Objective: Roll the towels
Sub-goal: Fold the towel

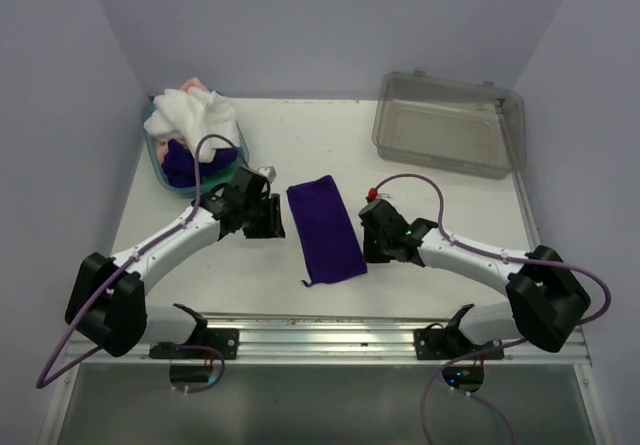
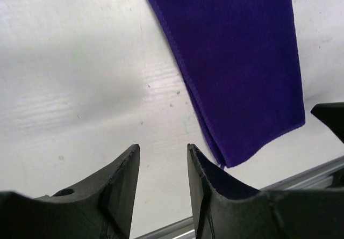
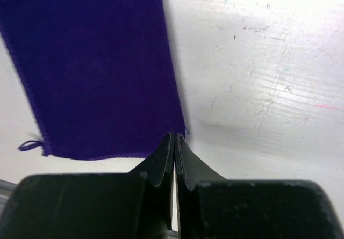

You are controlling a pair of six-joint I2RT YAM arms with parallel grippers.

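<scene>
A dark purple towel [image 1: 325,228] [image 2: 242,62] [image 3: 97,67] lies flat on the white table as a long narrow strip, running from far to near. My left gripper [image 1: 266,218] [image 2: 163,147] hovers just left of it, open, with only bare table between its fingers. My right gripper [image 1: 372,237] [image 3: 176,135] is shut at the strip's right side, its tips over the near right corner, with no cloth visible between them. More towels sit in the teal basket [image 1: 151,151]: a white one [image 1: 195,115] on top, a purple one [image 1: 180,165] below, a peach-pink one [image 1: 196,85] behind.
A clear grey plastic bin [image 1: 450,123] stands at the back right of the table. A metal rail [image 1: 320,325] runs along the near edge, close to the towel's near end. Lavender-grey walls close in the table on three sides.
</scene>
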